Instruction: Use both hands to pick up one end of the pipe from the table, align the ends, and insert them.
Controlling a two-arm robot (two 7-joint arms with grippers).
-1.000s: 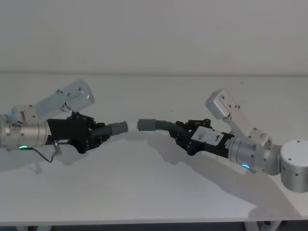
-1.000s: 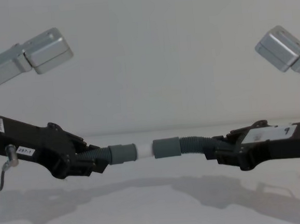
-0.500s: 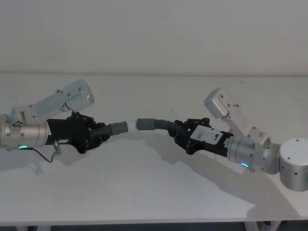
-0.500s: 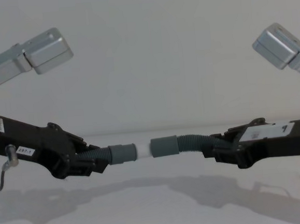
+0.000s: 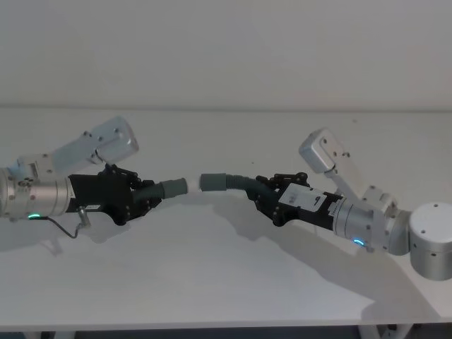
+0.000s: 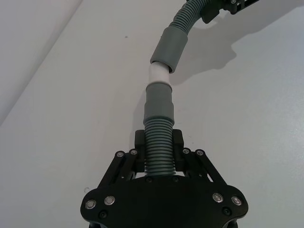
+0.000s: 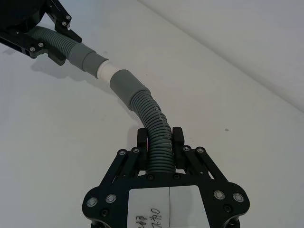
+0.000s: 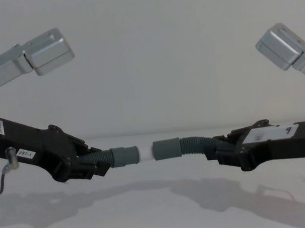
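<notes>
Both pieces of the pipe are held above the table (image 5: 212, 282), end to end. My left gripper (image 5: 139, 198) is shut on the ribbed part of the shorter piece (image 6: 159, 152). That piece's grey cuff (image 8: 123, 157) carries a white spigot (image 8: 144, 153). My right gripper (image 5: 265, 198) is shut on the ribbed part of the longer curved piece (image 7: 153, 118). The longer piece's grey cuff (image 8: 166, 148) meets the spigot's tip. In the wrist views the white spigot (image 6: 158, 73) reaches the mouth of that cuff (image 6: 170, 47), and I cannot tell how far in it sits.
The white table spreads wide under both arms, with their shadows (image 5: 282, 247) on it. A plain wall (image 5: 226, 49) rises behind. The silver upper links of the arms (image 8: 37, 54) hang above at either side.
My right gripper has shifted slightly to the left with its piece, bringing its cuff up against the white spigot. The left arm has stayed still.
</notes>
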